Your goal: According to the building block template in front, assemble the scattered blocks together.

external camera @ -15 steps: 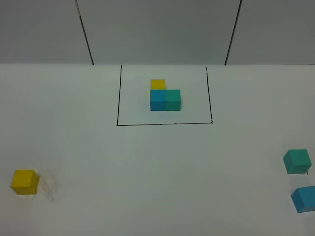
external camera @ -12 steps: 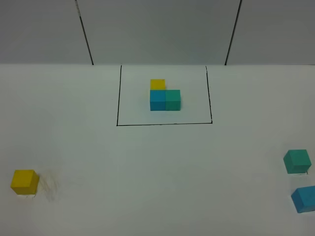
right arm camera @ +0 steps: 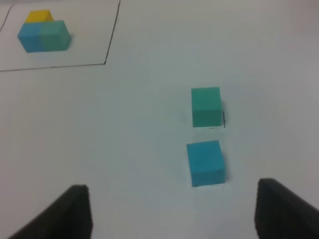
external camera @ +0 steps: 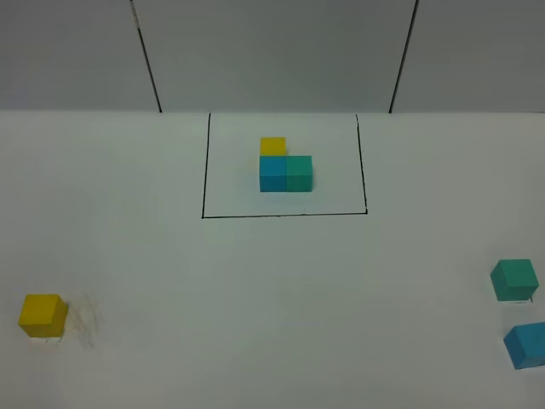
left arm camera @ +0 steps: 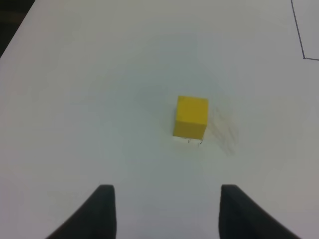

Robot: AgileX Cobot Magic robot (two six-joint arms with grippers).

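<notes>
The building block template [external camera: 285, 165] is an L of yellow, cyan-blue and teal-green cubes inside a thin black rectangle at the table's back middle; it also shows in the right wrist view as the template [right arm camera: 43, 32]. The scattered yellow block [external camera: 43, 314] lies at the front left. In the left wrist view, this yellow block [left arm camera: 191, 117] sits ahead of my open left gripper [left arm camera: 167, 188]. The teal-green block [external camera: 513, 279] and cyan-blue block [external camera: 526, 344] lie at the front right. My open right gripper [right arm camera: 172, 185] hovers just short of the cyan-blue block [right arm camera: 205, 163], with the teal-green block [right arm camera: 206, 106] beyond it. Neither arm shows in the high view.
A grey smudge [external camera: 83, 322] marks the white table beside the yellow block. The black frame line [external camera: 284, 215] runs along the template's near side. Grey wall panels with dark seams [external camera: 146, 56] stand behind the table.
</notes>
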